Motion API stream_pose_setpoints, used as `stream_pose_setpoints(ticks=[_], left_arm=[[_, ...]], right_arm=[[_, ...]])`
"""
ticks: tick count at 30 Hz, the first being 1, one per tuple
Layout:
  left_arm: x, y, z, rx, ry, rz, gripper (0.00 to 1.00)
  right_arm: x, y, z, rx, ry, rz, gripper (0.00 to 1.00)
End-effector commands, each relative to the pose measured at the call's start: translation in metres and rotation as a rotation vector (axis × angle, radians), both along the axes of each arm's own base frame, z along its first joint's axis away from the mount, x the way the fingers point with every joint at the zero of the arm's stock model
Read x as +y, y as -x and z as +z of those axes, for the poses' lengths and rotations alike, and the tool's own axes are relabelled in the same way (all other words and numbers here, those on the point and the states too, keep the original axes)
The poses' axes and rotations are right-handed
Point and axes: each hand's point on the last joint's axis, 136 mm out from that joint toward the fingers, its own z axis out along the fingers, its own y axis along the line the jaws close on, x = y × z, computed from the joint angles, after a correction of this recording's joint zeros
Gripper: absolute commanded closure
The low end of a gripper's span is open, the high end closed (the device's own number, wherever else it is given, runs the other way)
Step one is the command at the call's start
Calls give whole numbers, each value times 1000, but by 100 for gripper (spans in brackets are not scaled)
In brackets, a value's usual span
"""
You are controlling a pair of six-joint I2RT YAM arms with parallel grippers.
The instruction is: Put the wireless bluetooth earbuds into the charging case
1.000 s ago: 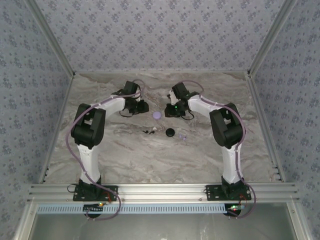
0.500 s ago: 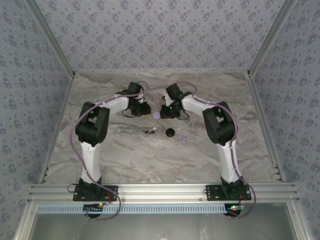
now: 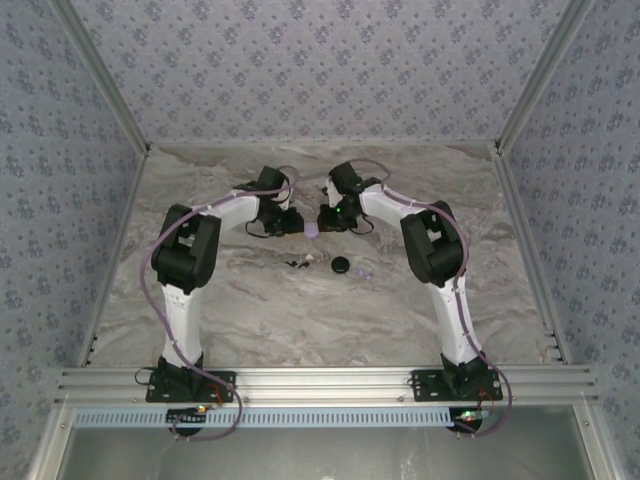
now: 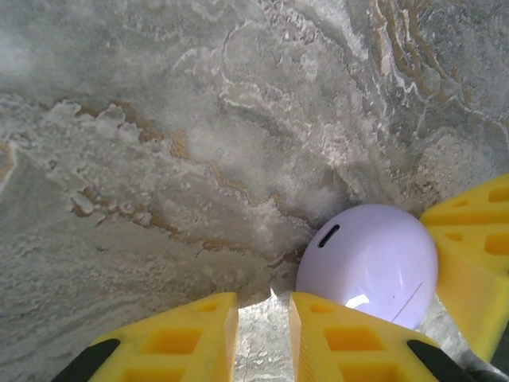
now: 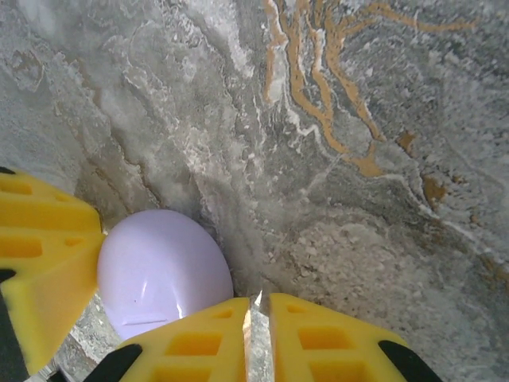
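Both slightly open and empty, my left tool (image 4: pixel 264 334) and right tool (image 5: pixel 258 338) flank the round glossy lilac plastic charging case (image 4: pixel 367 263) on the marbled table (image 4: pixel 159 119); I judge it light, rigid, slippery, best gripped across its sides.

charging case (image 4: pixel 367 263) boxed in between left gripper (image 4: pixel 264 306) and right gripper (image 5: pixel 258 306), tabletop (image 3: pixel 310 175) open behind it

Charging case (image 3: pixel 312 230): small round lilac puck, domed and glossy in the wrist views (image 4: pixel 367 263) (image 5: pixel 163 270), thin seam line and short dark slot on the shell, shut, lying flat. Wireless bluetooth earbuds (image 3: pixel 365 272): tiny pale lilac specks, out of the case, well apart at about 4 o'clock from it; pose too small to tell.
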Motion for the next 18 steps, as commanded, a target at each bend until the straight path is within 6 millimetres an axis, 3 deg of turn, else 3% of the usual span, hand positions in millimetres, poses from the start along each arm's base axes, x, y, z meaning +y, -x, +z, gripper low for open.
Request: stream_pose_setpoints(ticks=[1,9,18], left_arm=[[-8,26,8,34,2,-54,76],[-17,47,11,50,-4,-94,75],[-2,30,36,-21,-32,-52,75]], right_arm=[[4,1,-7,32,12,13,84],[-1,-7,-10,27,63,15,83],[-23,-12,6,-8,108,-33,82]])
